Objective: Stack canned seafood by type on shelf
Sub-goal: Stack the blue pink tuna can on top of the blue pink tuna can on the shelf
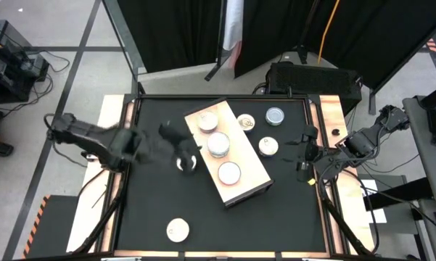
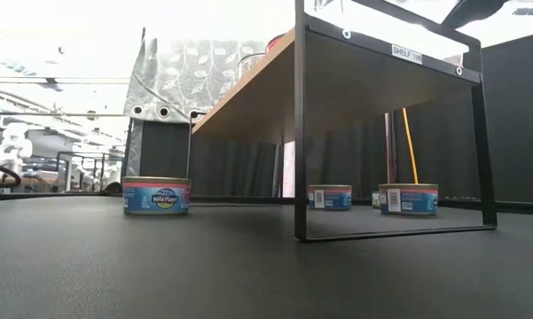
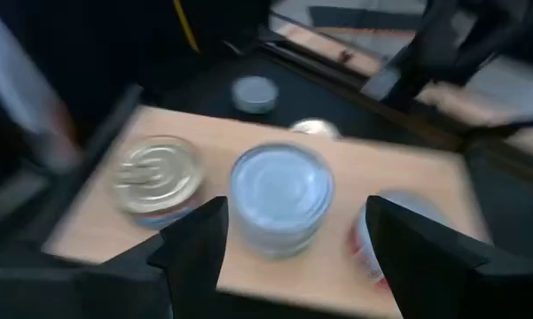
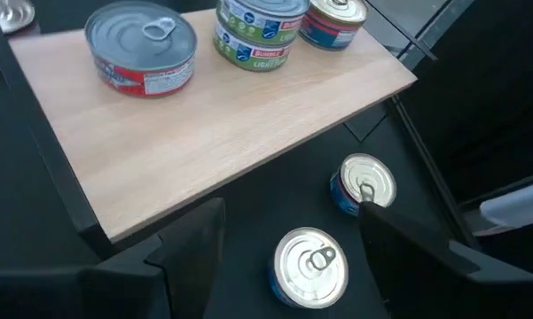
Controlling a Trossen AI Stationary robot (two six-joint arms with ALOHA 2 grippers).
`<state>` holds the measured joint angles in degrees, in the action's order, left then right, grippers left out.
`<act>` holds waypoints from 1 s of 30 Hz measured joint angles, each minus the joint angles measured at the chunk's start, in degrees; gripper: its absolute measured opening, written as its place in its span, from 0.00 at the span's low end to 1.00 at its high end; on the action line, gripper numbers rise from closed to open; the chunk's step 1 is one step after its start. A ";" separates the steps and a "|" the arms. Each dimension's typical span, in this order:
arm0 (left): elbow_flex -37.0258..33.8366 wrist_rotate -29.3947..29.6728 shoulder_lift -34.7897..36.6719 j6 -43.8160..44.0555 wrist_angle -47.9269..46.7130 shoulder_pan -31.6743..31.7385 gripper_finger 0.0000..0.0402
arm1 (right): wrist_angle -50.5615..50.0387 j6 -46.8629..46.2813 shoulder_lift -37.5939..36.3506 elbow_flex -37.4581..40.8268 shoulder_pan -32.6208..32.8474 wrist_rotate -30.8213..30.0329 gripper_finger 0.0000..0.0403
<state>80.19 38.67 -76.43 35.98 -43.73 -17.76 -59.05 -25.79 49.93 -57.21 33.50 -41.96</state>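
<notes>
Pale matt wood-grain shelf (image 4: 222, 124) on thin black metal frame, shiny ribbed metal tins (image 4: 142, 44) with glossy paper labels, matt black textured desk (image 2: 160, 266)

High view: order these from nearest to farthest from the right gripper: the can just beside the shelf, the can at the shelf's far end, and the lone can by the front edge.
1. Can beside the shelf, just left of the right gripper.
2. Far-end can, across the shelf.
3. Lone can, at the table's front edge.
</notes>
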 joint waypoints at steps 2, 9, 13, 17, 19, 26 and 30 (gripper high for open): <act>-1.51 7.23 -0.61 -0.34 -1.19 -4.07 0.67 | -0.02 -1.98 -0.02 0.00 0.00 -0.19 0.63; -7.65 21.36 -3.45 9.18 -1.82 -10.36 0.67 | -1.51 -9.41 -0.03 0.00 -1.24 -8.28 0.63; -10.19 22.34 -5.23 11.74 -1.42 -10.93 0.67 | -4.01 -10.40 -0.81 -0.01 -6.08 -6.06 0.61; -10.56 23.04 -6.85 9.06 -1.36 -10.88 0.67 | -5.16 -10.04 -0.74 0.84 -10.62 -2.26 0.55; -10.52 23.84 -6.75 6.84 -1.57 -10.15 0.67 | -5.04 -8.88 -0.73 2.12 -13.31 -1.18 0.52; -10.48 25.98 -5.40 4.29 -3.25 -8.10 0.67 | 4.21 -5.14 1.74 9.84 -25.84 6.08 0.41; -10.48 26.17 -5.30 4.75 -5.60 -7.15 0.67 | 6.70 -2.54 3.24 14.14 -32.14 9.55 0.37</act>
<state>69.71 64.85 -81.73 40.73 -49.33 -24.90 -52.34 -28.33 53.17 -43.07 1.36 -32.41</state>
